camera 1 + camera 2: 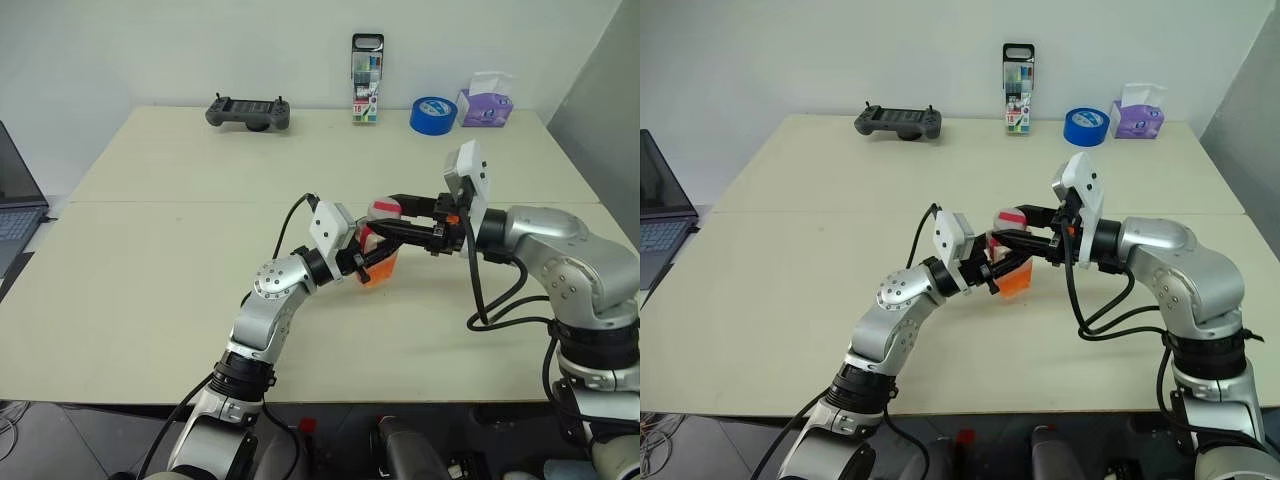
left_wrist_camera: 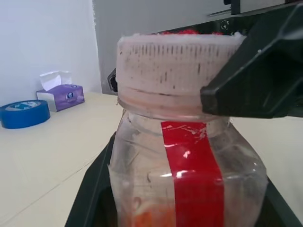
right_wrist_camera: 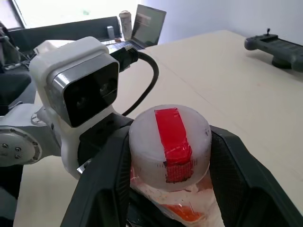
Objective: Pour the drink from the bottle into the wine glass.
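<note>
Beige table [image 1: 180, 260] w/ seam, white wall [image 1: 150, 50] behind.

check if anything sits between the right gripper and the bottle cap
Nothing visible does. The right gripper already has a finger on each side of the whitish cap, while the left gripper holds the bottle by its body.

**Silver arms, black pincers**

Both arms are built of rounded silver-grey metal segments joined by black rings. The left arm's round joint cap carries a ring of small screws (plain in the right wrist view, lower left). Each wrist bears a white boxy camera housing with a dark glossy front. Black cables loop from the wrists. The left pincer [image 1: 366, 262] and right pincer [image 1: 385, 232] have matte black fingers; an orange spot marks the right wrist.
</note>
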